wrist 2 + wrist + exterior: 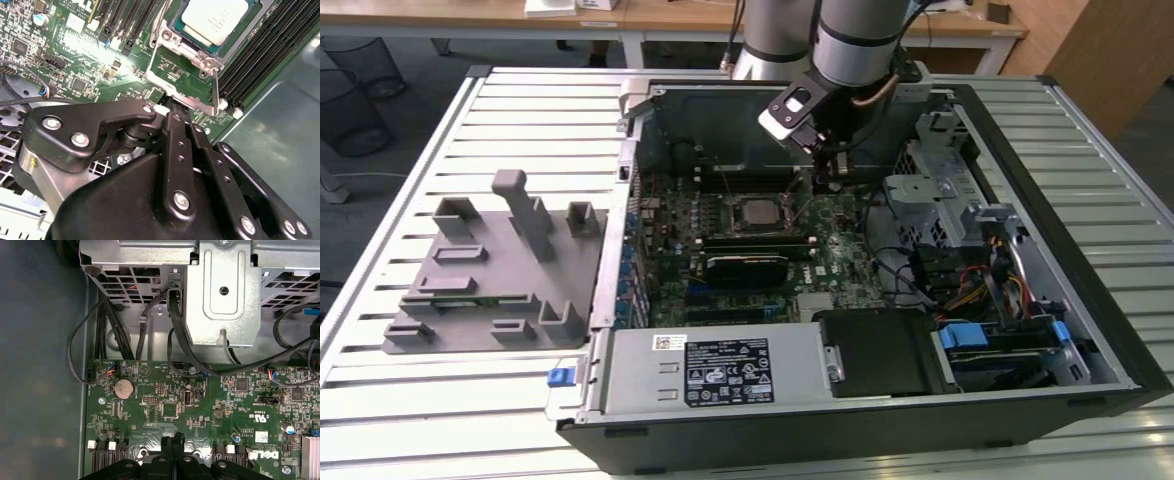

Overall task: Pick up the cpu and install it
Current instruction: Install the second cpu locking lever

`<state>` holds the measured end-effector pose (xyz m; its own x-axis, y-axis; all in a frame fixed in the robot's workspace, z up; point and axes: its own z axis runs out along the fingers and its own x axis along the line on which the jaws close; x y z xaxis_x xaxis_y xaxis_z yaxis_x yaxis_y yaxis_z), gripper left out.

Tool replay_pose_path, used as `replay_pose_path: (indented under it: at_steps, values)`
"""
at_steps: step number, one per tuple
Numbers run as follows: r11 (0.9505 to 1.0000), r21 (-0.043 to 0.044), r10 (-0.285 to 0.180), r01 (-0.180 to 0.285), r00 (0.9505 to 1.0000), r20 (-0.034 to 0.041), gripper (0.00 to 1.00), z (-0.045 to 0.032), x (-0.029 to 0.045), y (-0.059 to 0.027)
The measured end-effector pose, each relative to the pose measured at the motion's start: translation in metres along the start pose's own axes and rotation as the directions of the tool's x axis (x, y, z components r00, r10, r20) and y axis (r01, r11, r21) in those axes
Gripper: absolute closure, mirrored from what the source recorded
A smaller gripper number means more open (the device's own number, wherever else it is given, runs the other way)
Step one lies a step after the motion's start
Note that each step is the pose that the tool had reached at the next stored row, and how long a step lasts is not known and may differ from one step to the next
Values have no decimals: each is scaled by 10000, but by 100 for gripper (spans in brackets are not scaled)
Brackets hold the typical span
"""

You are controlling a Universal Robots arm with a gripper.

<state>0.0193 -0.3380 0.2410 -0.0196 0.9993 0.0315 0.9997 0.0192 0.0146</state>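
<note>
gripper (pixel 831 182) fingers pressed together, holding nothing, low over the motherboard (pixel 834 235) | cpu (pixel 215 19) lay flat in its socket (pixel 200 55), just beyond the fingertips, toward the exterior view's left | square, no long axis | room tight: drive cage (pixel 220 295) close behind the gripper

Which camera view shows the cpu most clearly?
The second wrist view: the cpu sits in its socket, its pale metal top seen from close by. In the exterior view the cpu appears as a little square on the motherboard, to the exterior view's left of the gripper.
</note>
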Motion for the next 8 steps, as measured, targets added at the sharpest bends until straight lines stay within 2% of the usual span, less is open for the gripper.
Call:
replay_pose_path:
  at_steps: [8]
  values:
    - [10000, 0, 0, 0, 10000, 0, 89, 0, 1, -31]
